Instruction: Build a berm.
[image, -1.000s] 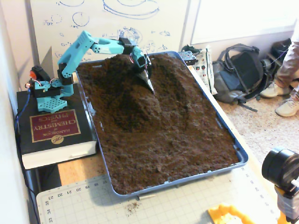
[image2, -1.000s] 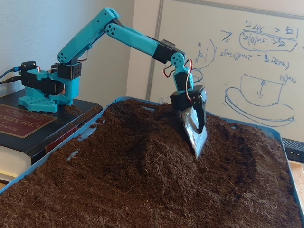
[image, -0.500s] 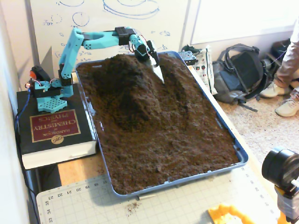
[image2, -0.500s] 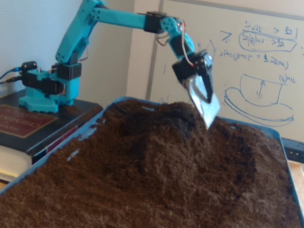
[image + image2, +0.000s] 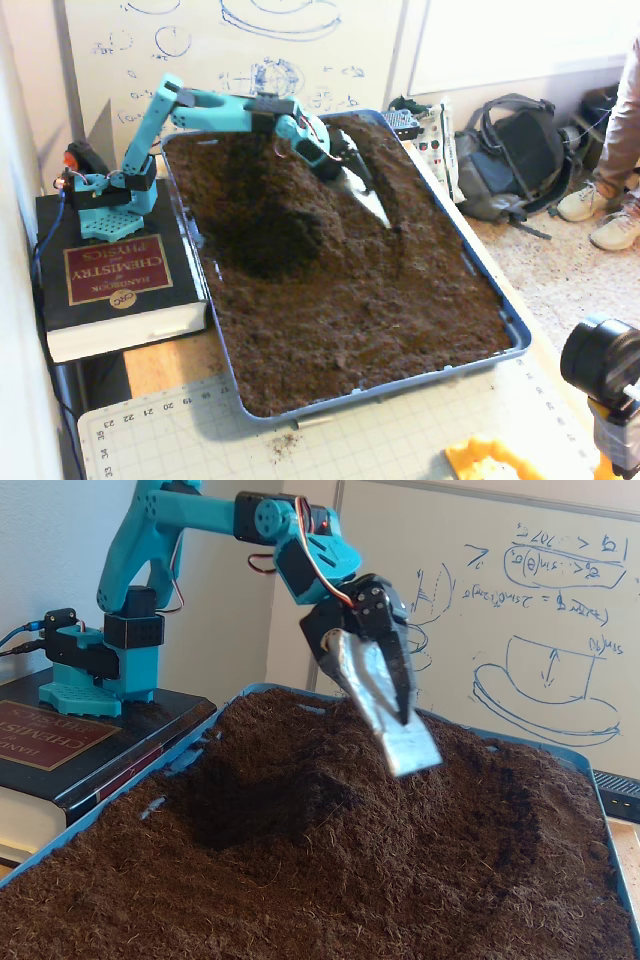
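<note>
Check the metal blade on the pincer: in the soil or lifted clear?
Lifted clear: the blade hangs above the soil, its tip free in both fixed views.

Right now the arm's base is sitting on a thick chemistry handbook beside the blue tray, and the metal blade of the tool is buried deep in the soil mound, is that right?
Not quite. The blade of the tool is lifted clear of the soil mound, hanging in the air above it, as a fixed view from the side shows. The rest holds: the arm's base sits on the chemistry handbook beside the blue tray.
</note>
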### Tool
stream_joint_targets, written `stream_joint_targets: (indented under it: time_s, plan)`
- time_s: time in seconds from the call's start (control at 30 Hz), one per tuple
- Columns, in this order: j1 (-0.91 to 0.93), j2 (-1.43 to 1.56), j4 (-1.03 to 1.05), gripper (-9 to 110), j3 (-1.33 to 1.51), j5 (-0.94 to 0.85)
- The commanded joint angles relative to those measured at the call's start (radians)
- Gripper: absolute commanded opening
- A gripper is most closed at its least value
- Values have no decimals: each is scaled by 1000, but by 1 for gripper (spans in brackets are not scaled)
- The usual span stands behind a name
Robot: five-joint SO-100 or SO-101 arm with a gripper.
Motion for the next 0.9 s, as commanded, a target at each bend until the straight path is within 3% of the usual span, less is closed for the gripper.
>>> stream_joint_targets:
  time_s: [0.0,0.17,0.33,0.6,0.87]
  plan:
    - [8,-110,-184,0,-183,132]
    - [-41,-405,-414,0,-385,324]
    - [-92,-589,-422,0,-482,350]
    - [-153,-661,-195,0,-422,348]
    - [-169,-497,115,0,-318,347]
